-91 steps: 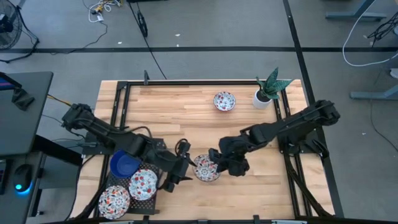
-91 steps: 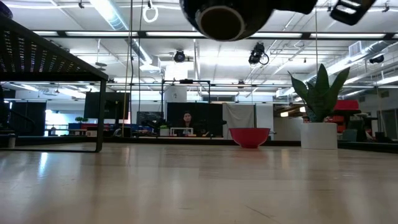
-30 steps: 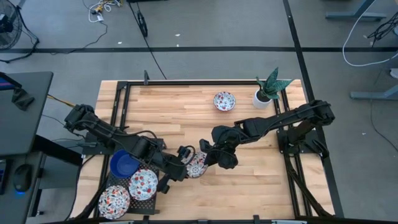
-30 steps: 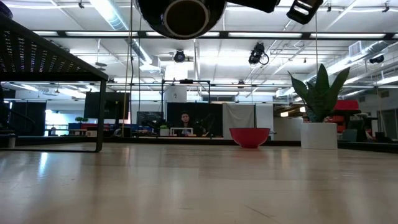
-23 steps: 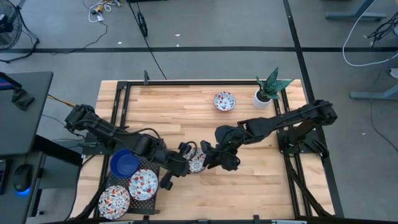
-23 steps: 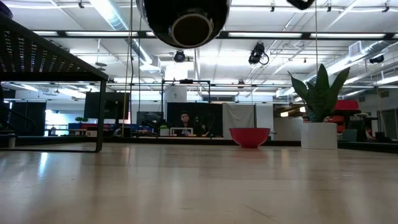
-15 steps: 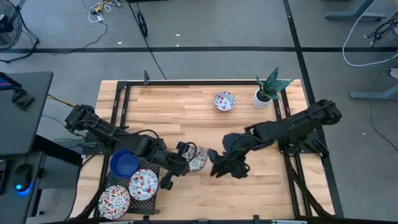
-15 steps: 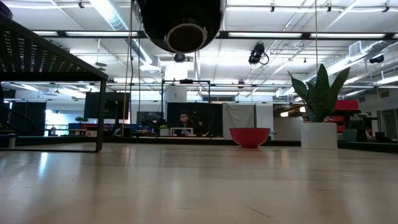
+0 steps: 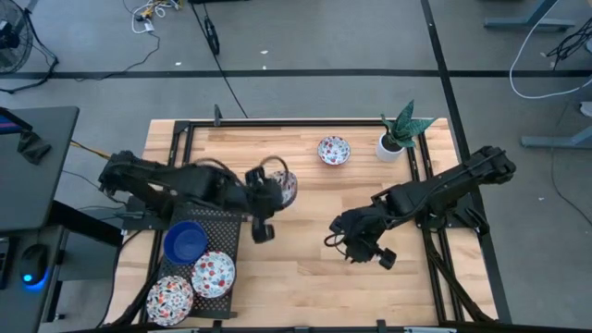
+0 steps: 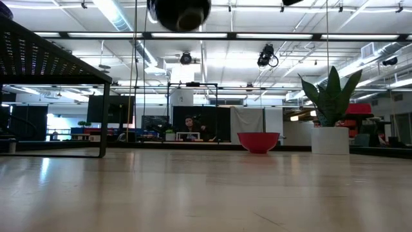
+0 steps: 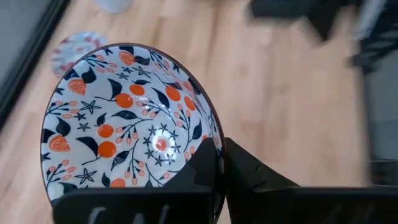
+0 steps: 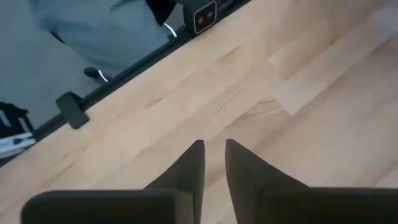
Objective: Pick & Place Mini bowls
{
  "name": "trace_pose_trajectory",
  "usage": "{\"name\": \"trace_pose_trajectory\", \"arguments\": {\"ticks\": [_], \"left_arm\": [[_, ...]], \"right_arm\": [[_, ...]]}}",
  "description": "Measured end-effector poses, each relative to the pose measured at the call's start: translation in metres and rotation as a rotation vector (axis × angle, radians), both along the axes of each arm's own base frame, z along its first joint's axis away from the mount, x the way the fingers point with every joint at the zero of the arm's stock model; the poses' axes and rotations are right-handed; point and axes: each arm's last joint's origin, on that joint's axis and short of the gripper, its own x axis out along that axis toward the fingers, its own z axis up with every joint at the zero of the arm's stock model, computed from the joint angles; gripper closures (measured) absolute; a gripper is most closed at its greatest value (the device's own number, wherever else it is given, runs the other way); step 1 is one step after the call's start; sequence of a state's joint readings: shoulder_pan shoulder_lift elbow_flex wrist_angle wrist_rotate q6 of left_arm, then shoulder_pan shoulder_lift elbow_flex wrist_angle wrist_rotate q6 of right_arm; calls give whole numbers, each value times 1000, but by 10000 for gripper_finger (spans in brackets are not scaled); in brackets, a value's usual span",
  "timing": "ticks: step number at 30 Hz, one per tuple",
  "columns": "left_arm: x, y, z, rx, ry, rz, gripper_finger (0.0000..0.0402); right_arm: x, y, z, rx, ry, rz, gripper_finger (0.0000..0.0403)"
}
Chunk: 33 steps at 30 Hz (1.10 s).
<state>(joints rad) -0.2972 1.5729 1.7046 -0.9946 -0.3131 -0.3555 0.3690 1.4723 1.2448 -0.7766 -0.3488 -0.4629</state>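
Left pincer (image 9: 275, 188) has a floral bowl (image 9: 285, 187) pinched by the rim, up off the table (image 9: 305, 277).
Another floral bowl (image 9: 334, 150) sits far-centre – right pincer (image 9: 356, 248) hangs empty, fingers nearly together.

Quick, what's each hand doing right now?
Left hand: closed on the rim of a floral mini bowl, lifted off the table.
Right hand: nearly closed, holding nothing.
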Motion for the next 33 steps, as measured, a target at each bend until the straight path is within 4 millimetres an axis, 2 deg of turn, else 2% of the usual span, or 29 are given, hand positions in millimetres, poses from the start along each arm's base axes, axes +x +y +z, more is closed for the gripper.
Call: {"name": "trace_pose_trajectory", "arguments": {"ticks": [5, 9, 13, 17, 25, 33], "left_arm": [[-13, -2, 51, -131, 2, -76, 389], [-23, -17, 68, -237, 120, -123, 389], [-26, -40, 69, -359, 271, -105, 389], [-26, -63, 65, -513, 336, -46, 389], [-51, -103, 59, -681, 463, 139, 389], [-73, -130, 60, -803, 567, 268, 389]], "right_arm": [[2, -5, -18, -41, -24, -8, 360], [4, -11, -28, -51, -43, -19, 369], [7, -16, -32, -47, -58, -39, 371], [9, -20, -31, -52, -70, -40, 372], [13, -23, -29, -60, -128, -15, 372], [16, -27, -28, -66, -170, -10, 372]]}}
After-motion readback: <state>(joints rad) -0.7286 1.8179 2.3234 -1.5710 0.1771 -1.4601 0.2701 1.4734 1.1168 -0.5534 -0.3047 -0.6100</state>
